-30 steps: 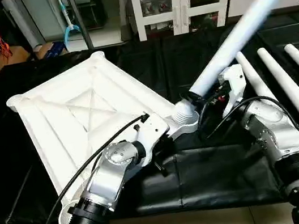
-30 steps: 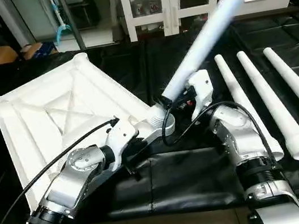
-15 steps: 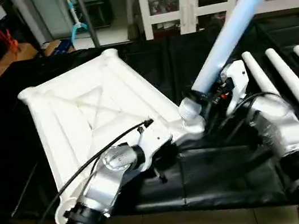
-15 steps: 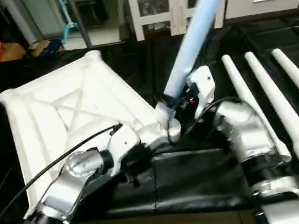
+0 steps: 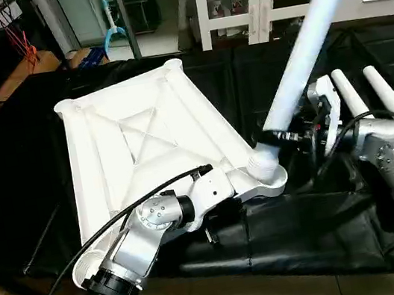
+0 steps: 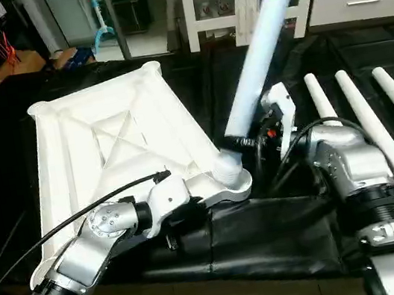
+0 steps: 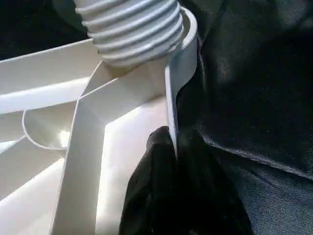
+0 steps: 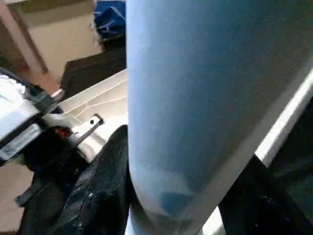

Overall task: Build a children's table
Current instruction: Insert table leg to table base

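Overhead, the tabletop (image 5: pixel 144 149) lies ribs-up on a black mat (image 5: pixel 309 227), a leg (image 5: pixel 302 54) rising tilted from its near corner socket (image 5: pixel 266 174); three spare legs (image 6: pixel 364 127) lie beside. Left wrist: left gripper (image 7: pixel 173 147) pinches the tabletop's edge. Right wrist: right gripper (image 8: pixel 181 196) clasps the leg's base.

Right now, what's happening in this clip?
The robot is fitting a leg into a corner socket of the upside-down tabletop. The right gripper grips the leg near its threaded base, still tilted; the left gripper pinches the tabletop's rim beside that socket. Three spare legs lie on the black mat.
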Robot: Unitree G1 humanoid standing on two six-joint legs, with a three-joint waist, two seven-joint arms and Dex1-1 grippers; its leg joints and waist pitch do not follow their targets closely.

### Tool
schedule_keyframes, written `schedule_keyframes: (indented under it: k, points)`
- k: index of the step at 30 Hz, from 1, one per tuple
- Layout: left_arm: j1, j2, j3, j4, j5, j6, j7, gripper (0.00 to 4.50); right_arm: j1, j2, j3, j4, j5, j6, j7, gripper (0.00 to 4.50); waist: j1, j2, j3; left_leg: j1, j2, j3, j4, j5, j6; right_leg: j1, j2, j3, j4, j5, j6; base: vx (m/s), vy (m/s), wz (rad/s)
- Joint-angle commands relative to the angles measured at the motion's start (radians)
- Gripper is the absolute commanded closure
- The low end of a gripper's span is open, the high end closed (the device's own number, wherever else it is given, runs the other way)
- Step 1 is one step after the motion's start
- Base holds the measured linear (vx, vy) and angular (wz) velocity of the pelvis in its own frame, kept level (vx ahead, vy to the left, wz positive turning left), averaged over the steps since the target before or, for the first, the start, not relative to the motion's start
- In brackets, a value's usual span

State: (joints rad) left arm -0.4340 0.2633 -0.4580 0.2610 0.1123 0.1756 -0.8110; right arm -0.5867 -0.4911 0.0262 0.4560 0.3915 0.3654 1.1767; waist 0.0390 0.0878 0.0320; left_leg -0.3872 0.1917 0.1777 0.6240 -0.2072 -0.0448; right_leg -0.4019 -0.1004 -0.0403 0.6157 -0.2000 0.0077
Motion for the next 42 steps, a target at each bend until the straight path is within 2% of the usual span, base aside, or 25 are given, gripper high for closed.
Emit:
schedule_keyframes:
  k: [1, 4, 5, 6, 9, 16, 20, 24, 31, 38, 42]
  points:
    - [-0.003, 0.003, -0.032, 0.01, 0.014, -0.028, -0.016, 4.5, 0.008, -0.008, 0.031, -0.04, -0.025, -0.007, 0.021, 2.66, -0.003, -0.03, -0.064, 0.015, 0.028, -0.002, -0.065, -0.04, 0.144, 0.047, -0.029, 0.018, -0.057, -0.025, -0.279, 0.0, 0.0, 0.0]
    - [-0.004, 0.004, -0.033, 0.013, 0.014, -0.031, -0.021, 4.5, 0.012, -0.003, 0.044, -0.031, -0.053, -0.038, 0.013, 2.66, -0.004, -0.032, -0.064, 0.014, 0.027, -0.001, -0.064, -0.037, 0.143, 0.047, -0.029, 0.018, -0.056, -0.016, -0.281, 0.0, 0.0, 0.0]
    - [-0.003, 0.004, -0.033, 0.013, 0.016, -0.033, -0.023, 4.5, 0.013, -0.001, 0.048, -0.027, -0.063, -0.05, 0.003, 2.66, -0.004, -0.029, -0.064, 0.014, 0.027, -0.002, -0.064, -0.037, 0.141, 0.047, -0.029, 0.018, -0.056, -0.018, -0.281, 0.0, 0.0, 0.0]
    - [-0.003, 0.004, -0.033, 0.013, 0.016, -0.033, -0.023, 4.5, 0.013, -0.001, 0.048, -0.027, -0.063, -0.05, 0.003, 2.66, -0.005, -0.03, -0.063, 0.014, 0.027, -0.001, -0.065, -0.041, 0.139, 0.047, -0.029, 0.018, -0.058, -0.021, -0.281, 0.0, 0.0, 0.0]
    - [-0.004, 0.008, -0.036, 0.014, 0.02, -0.035, -0.035, 4.5, -0.003, -0.002, 0.066, 0.012, -0.105, -0.103, -0.014, 2.66, -0.006, -0.032, -0.064, 0.014, 0.027, -0.001, -0.066, -0.053, 0.134, 0.048, -0.03, 0.017, -0.058, -0.025, -0.281, 0.0, 0.0, 0.0]
    - [0.0, 0.011, -0.039, 0.011, 0.019, -0.033, -0.043, 4.5, -0.043, -0.012, 0.067, 0.066, -0.131, -0.133, -0.015, 2.66, -0.009, -0.031, -0.066, 0.015, 0.026, -0.001, -0.064, -0.051, 0.135, 0.05, -0.028, 0.017, -0.056, -0.006, -0.29, 0.0, 0.0, 0.0]
    - [0.003, 0.012, -0.041, 0.007, 0.018, -0.03, -0.049, 4.5, -0.053, -0.039, 0.104, 0.085, -0.164, -0.136, 0.033, 2.66, -0.006, -0.032, -0.067, 0.015, 0.027, -0.001, -0.061, -0.035, 0.152, 0.051, -0.028, 0.016, -0.053, 0.013, -0.295, 0.0, 0.0, 0.0]
    - [0.005, 0.015, -0.04, 0.007, 0.019, -0.031, -0.05, 4.5, -0.055, -0.056, 0.125, 0.094, -0.17, -0.124, 0.079, 2.66, -0.006, -0.034, -0.065, 0.015, 0.029, -0.002, -0.064, -0.061, 0.145, 0.05, -0.029, 0.016, -0.056, -0.018, -0.295, 0.0, 0.0, 0.0]
    - [0.006, 0.017, -0.041, 0.008, 0.018, -0.027, -0.056, 4.5, -0.06, -0.065, 0.123, 0.09, -0.164, -0.11, 0.099, 2.66, -0.008, -0.034, -0.065, 0.017, 0.029, -0.002, -0.067, -0.082, 0.129, 0.051, -0.029, 0.016, -0.056, -0.018, -0.298, 0.0, 0.0, 0.0]
    - [0.001, 0.02, -0.046, 0.015, 0.024, -0.024, -0.065, 4.5, -0.053, -0.065, 0.131, 0.069, -0.152, -0.09, 0.123, 2.66, -0.007, -0.036, -0.066, 0.016, 0.028, -0.002, -0.065, -0.067, 0.14, 0.052, -0.028, 0.016, -0.055, 0.0, -0.301, 0.0, 0.0, 0.0]
    - [-0.001, 0.021, -0.046, 0.018, 0.025, -0.026, -0.066, 4.5, -0.046, -0.069, 0.136, 0.049, -0.148, -0.08, 0.133, 2.66, -0.007, -0.035, -0.066, 0.017, 0.03, -0.002, -0.066, -0.073, 0.134, 0.051, -0.029, 0.016, -0.055, -0.007, -0.301, 0.0, 0.0, 0.0]
